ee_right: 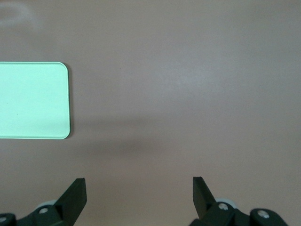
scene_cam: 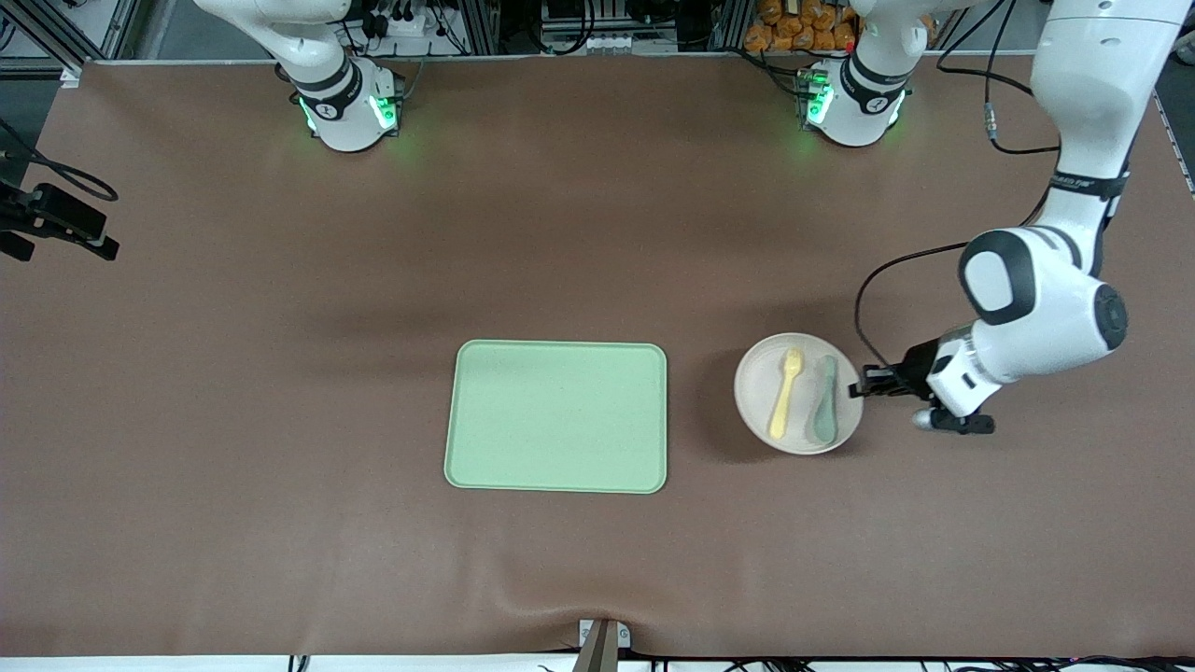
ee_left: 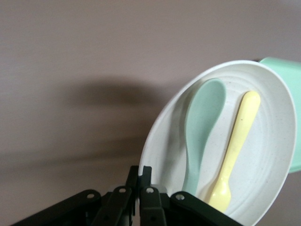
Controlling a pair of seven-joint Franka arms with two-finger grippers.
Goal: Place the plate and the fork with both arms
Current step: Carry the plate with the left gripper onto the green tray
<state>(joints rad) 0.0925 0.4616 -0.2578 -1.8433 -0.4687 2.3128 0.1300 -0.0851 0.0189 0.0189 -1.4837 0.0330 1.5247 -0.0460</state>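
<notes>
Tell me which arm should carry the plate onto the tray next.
Left. The left gripper is shut on the rim of the plate, which holds the fork and spoon, beside the tray. The right gripper hangs open over bare table.

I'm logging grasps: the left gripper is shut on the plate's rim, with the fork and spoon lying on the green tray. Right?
Not quite. The left gripper is shut on the plate rim, but the fork and spoon lie on that plate, not on the green tray. The front view shows it.
</notes>
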